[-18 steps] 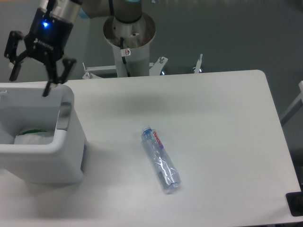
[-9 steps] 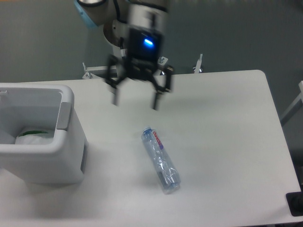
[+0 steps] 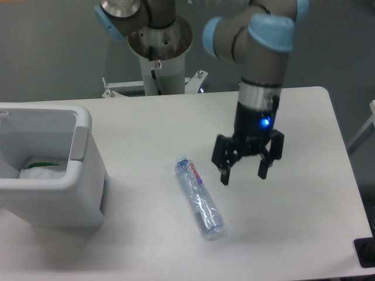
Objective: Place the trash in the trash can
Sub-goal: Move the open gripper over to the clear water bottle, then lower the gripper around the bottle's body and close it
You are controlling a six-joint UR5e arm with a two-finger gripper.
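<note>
Lying left of open gripper [image 3: 244, 175]: bottle [image 3: 200, 198].

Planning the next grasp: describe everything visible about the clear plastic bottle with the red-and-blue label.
The clear plastic bottle with the red-and-blue label lies on its side on the white table, running diagonally, label end toward the upper left. Its see-through body looks crumpled. Nothing touches it but the table; the open black gripper hovers to its right.

A clear bottle [image 3: 199, 199] with a red-and-blue label is seen on a white table [image 3: 293, 129], beside a white trash can [image 3: 58, 193] with a grey handle holding a translucent white pouch [image 3: 40, 170] edged green, while a black gripper [image 3: 244, 175] is lit blue.
</note>
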